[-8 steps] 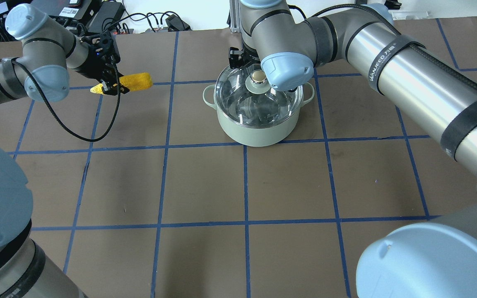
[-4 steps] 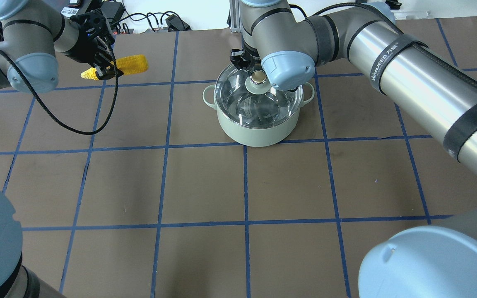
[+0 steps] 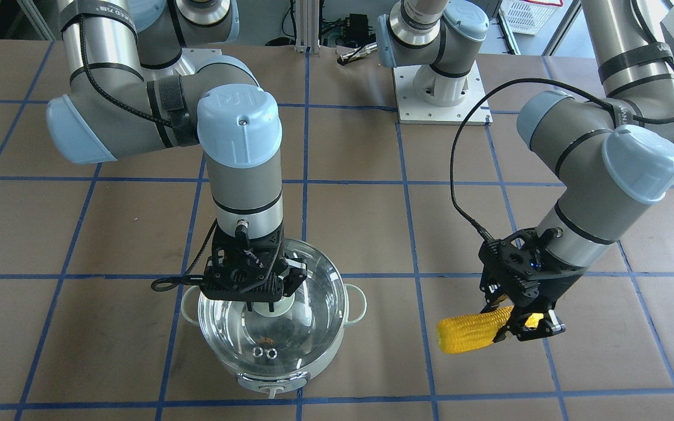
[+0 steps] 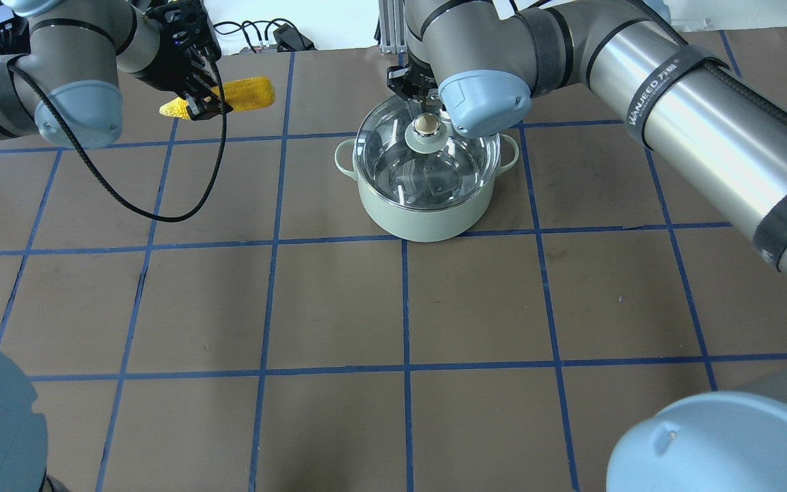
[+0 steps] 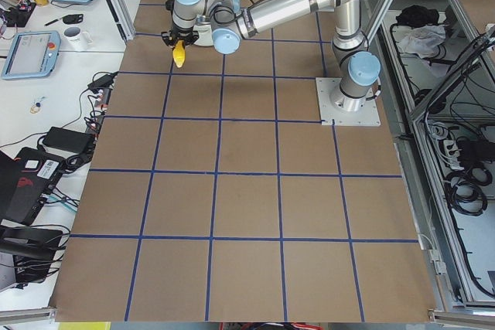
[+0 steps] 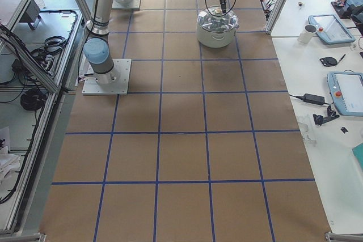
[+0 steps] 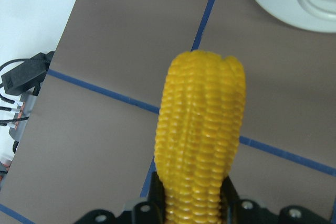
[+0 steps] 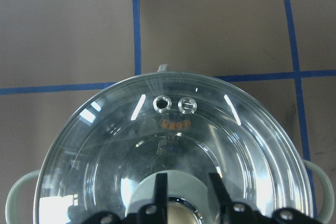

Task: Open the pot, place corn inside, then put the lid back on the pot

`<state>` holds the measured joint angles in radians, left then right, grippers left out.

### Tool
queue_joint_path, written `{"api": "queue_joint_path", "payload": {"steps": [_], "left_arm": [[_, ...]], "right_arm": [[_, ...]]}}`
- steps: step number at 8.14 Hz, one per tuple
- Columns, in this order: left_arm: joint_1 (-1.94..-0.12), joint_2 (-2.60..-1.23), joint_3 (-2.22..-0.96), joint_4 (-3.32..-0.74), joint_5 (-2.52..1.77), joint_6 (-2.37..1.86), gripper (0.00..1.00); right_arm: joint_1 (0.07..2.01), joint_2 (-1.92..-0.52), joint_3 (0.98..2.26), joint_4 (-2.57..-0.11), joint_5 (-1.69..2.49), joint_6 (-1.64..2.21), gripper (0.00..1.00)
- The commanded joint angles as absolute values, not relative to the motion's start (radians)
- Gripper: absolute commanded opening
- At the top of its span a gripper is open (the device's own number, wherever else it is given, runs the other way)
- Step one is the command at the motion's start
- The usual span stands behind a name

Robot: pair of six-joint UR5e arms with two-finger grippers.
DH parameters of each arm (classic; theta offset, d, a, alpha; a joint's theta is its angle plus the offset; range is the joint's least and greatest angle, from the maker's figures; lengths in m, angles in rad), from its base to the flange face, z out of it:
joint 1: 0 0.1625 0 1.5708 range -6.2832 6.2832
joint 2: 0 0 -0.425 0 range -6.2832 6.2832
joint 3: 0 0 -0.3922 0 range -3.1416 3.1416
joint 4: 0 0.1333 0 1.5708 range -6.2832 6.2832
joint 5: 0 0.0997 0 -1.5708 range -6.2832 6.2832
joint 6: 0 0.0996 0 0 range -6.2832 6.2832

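The pale mint-green pot (image 4: 427,219) stands at the far middle of the table, at the near edge, left of the middle, in the front view (image 3: 272,383). My right gripper (image 3: 267,304) is part open around the metallic knob of the glass lid (image 4: 400,157), which still sits on the pot's rim. In the right wrist view its fingers flank the knob over the lid (image 8: 105,156). My left gripper (image 4: 199,106) is shut on the yellow corn (image 4: 250,93) near its pale tip. It holds the corn level in the air, left of the pot. The corn (image 7: 202,129) fills the left wrist view.
Cables and power bricks (image 4: 264,34) lie past the table's far edge. The arms' base plate (image 3: 442,88) sits at the robot's side. Side tables with tablets (image 5: 31,52) and a mug flank the table ends. Blue tape lines grid the brown tabletop.
My left gripper has carried the corn up and away, then right toward the pot. My right gripper has closed in on the knob and the lid still sits on the pot.
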<state>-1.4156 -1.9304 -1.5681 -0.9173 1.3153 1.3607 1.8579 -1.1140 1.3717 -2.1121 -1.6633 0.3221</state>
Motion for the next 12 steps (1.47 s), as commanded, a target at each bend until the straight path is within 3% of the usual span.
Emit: {"api": "queue_joint_path", "payload": {"steps": [1, 2, 3, 12], "left_arm": [[-1.509, -1.899, -1.568, -0.911, 1.315, 1.226, 0.00], [-1.532, -1.888, -1.568, -0.910, 1.315, 1.204, 0.00], [-1.532, -1.885, -1.568, -0.910, 1.315, 1.215, 0.00], [-1.517, -1.904, -1.577, -0.914, 1.316, 1.442, 0.00]], "right_arm": [[1.856, -1.111, 1.374, -2.112, -1.655, 0.327, 0.38], [1.856, -1.108, 1.373, -2.112, -1.654, 0.333, 0.42], [1.856, -1.108, 1.373, -2.114, -1.654, 0.350, 0.65], [1.861, -1.106, 1.416, -2.076, -1.598, 0.397, 0.64]]}}
